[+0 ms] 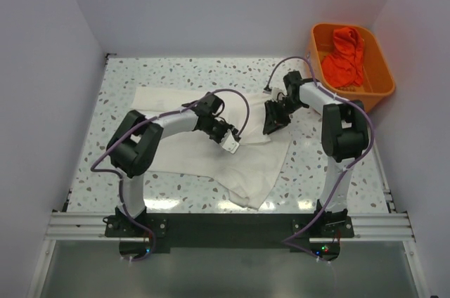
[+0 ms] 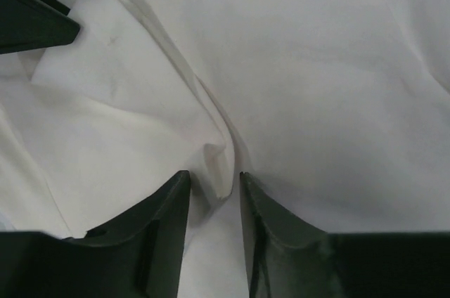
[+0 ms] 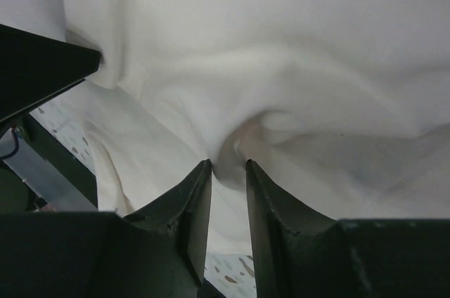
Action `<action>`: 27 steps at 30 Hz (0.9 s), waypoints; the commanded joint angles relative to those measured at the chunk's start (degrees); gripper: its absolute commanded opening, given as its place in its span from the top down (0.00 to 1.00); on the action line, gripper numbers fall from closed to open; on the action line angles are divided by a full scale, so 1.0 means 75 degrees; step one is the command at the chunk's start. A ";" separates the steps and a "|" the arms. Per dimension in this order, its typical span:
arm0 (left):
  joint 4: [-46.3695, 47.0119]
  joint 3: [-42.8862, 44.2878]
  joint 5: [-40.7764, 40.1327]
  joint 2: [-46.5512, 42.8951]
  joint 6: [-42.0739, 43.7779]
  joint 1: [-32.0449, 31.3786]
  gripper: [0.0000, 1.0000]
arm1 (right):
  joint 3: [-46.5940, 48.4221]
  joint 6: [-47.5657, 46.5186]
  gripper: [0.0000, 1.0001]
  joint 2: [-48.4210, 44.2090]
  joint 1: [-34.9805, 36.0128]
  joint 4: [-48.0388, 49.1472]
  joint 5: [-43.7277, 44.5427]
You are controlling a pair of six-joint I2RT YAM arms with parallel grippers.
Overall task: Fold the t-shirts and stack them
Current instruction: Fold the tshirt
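Left wrist view: the left gripper (image 2: 214, 180) has its fingers drawn narrow on a raised crease of white cloth, which stands up between the pads. The right wrist view shows much the same. The right gripper (image 3: 228, 168) is nearly closed around a small hump of the same fabric. Both are closing on the t-shirt (image 1: 242, 171). It lies rumpled across the middle of the speckled bench (image 1: 126, 76), one corner reaching toward the near edge.

From above, the two grippers sit close together on the shirt's far-right part. The risks, as I judge them:
- Each pinch may prove shallow, so a quick lift could pull the cloth free.
- Either pinch may hold only the top layer, leaving the lower one to drag and spoil the fold.
- With the holds this near each other, most of the shirt would hang and bunch rather than spread.
- The trailing corner could slide over the near edge.

At the far right corner an orange tub (image 1: 383, 66) holds an orange garment (image 1: 344, 55).

No print, label or writing can be read in any view. The cloth shows plain white.
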 commanded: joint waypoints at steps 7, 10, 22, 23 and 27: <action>0.0553 0.0470 0.0007 -0.0019 -0.0630 -0.0055 1.00 | 0.0307 0.0104 1.00 0.0002 0.0018 -0.0279 -0.0614; 0.0472 0.0447 0.0276 -0.0288 -0.0759 0.0109 1.00 | 0.0307 0.0221 1.00 -0.0126 0.0006 -0.0338 -0.0883; -0.0688 0.0669 0.1331 -0.0746 -0.0736 0.0847 1.00 | -0.0395 0.0737 1.00 -0.0818 0.0006 -0.0209 -0.1271; -0.0886 0.0681 0.1366 -0.0735 -0.0585 0.0859 1.00 | -0.0431 0.0725 1.00 -0.0818 0.0006 -0.0186 -0.1236; -0.1391 0.0704 0.1530 -0.0629 -0.0150 0.0871 1.00 | -0.0548 0.0748 1.00 -0.0853 0.0006 -0.0185 -0.1189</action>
